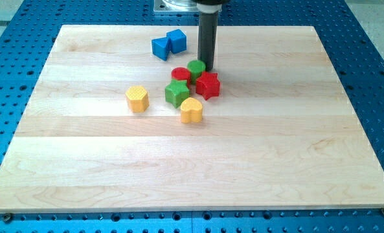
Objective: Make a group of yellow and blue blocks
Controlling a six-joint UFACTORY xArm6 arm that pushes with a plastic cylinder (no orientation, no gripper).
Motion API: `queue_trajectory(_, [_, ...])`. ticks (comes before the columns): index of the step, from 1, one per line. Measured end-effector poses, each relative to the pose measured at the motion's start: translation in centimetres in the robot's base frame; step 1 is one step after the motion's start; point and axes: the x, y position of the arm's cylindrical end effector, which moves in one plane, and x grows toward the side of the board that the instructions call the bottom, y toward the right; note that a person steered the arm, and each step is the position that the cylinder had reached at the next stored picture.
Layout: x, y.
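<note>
Two blue blocks touch each other near the view's top: a blue block [160,48] on the left and a blue cube [176,41] on the right. A yellow hexagonal block [137,98] lies left of centre. A yellow heart-shaped block [191,110] lies just below a cluster of red and green blocks. My tip [208,67] stands at the cluster's upper right, next to the green round block [196,68], right of and below the blue blocks.
The cluster holds a red round block [180,75], a green star block [177,93] and a red star block [207,85], packed between the blue and yellow blocks. The wooden board [276,162] lies on a blue perforated table [373,39].
</note>
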Motion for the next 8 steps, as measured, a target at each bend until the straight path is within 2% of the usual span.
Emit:
queue_trajectory(1, [2.5,9.1])
queue_trajectory(2, [10.5,11.0])
queue_trajectory(4, [11.6,-8.4])
queue_trajectory(6, [21.8,-11.9])
queue_trajectory(7, [17.2,-13.3])
queue_trajectory(8, [12.4,-12.3])
